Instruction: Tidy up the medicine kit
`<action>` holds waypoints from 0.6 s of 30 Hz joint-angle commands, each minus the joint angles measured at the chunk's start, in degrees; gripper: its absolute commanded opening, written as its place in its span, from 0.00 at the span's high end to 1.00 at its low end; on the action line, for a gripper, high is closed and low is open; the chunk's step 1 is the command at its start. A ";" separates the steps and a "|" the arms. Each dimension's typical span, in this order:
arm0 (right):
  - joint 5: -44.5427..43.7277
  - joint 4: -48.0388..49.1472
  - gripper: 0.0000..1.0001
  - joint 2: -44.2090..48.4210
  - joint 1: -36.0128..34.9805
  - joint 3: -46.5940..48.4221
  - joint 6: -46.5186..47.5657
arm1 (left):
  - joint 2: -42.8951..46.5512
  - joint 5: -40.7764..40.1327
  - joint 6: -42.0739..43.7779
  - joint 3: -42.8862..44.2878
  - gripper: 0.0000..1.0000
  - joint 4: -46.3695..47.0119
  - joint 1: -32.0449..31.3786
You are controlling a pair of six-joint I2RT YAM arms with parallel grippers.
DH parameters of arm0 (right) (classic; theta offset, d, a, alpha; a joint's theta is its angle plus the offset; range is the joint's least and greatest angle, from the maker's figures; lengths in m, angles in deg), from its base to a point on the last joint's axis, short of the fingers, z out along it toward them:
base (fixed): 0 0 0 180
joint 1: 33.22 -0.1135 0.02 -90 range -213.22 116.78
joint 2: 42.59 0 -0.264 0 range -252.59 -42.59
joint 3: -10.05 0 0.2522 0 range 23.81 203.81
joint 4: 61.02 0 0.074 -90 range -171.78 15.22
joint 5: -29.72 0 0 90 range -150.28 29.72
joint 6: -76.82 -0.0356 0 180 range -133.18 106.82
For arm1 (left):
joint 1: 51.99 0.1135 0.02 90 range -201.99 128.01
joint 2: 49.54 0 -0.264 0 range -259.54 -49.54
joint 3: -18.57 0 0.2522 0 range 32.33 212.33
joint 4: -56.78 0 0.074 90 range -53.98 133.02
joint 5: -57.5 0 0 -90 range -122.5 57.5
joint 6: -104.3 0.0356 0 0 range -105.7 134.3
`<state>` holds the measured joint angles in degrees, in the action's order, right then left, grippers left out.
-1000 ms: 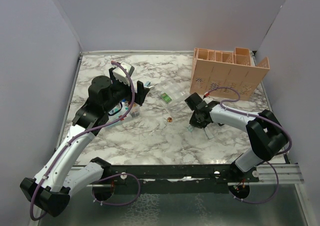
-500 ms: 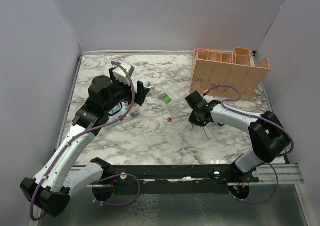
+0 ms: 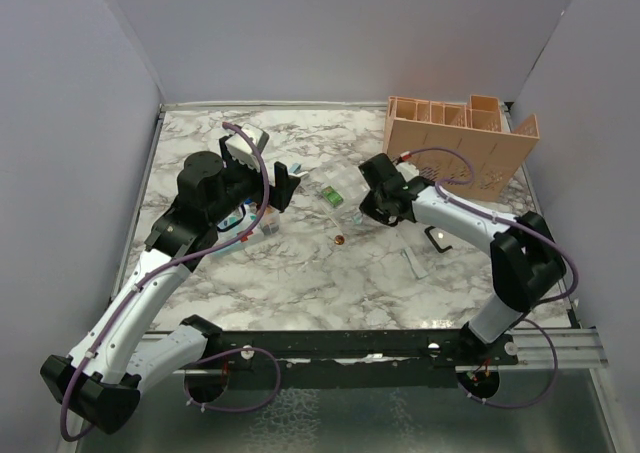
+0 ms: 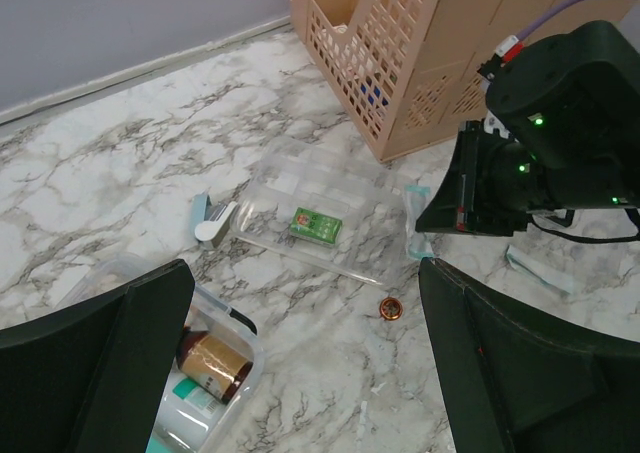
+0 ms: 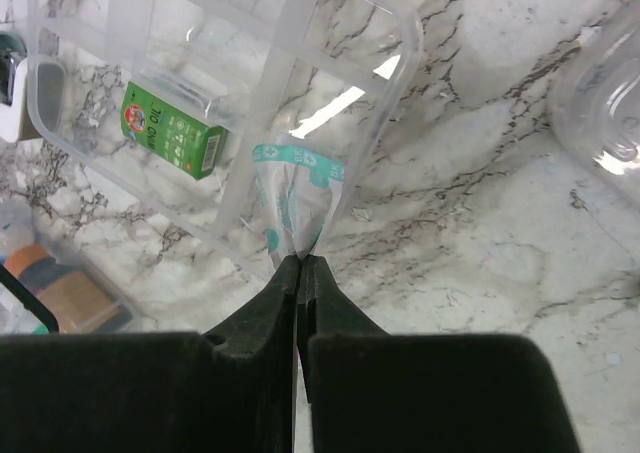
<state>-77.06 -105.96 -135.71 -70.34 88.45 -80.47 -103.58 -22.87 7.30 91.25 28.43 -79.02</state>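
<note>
My right gripper is shut on a white and teal sachet and holds it over the near corner of a clear compartment tray. A green box lies in that tray. In the top view the right gripper is by the tray's right end, next to the green box. My left gripper is open and empty above the table, left of the tray. It also shows in the top view. The sachet shows under the right wrist.
A peach slotted organiser stands at the back right. A clear tub with a brown bottle sits under my left gripper. A copper cap and a white strip lie on the marble. A clear round lid lies right of the tray.
My right gripper has moved away from me and to the left with the sachet, from the table's middle to the tray's edge. The left arm has not moved.
</note>
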 commanded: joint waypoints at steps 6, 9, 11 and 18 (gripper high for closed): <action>-1.91 1.26 0.99 -6.27 -0.21 4.80 -6.91 | 0.88 1.59 -1.67 1.00 0.01 1.85 -0.22; -1.92 2.55 0.99 -6.84 -0.22 4.65 -7.82 | 0.61 2.09 -1.67 1.20 0.01 1.85 -0.22; -1.25 2.93 0.99 -7.95 -0.23 5.03 -8.29 | 0.32 2.26 -1.76 1.37 0.01 1.93 -0.22; -0.92 1.56 0.97 -10.85 -0.40 6.94 -9.77 | 0.61 2.11 -1.71 0.86 0.01 2.01 -0.22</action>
<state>-77.15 -104.67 -145.15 -70.34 93.55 -87.99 -103.56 -22.32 6.01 91.25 28.43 -79.02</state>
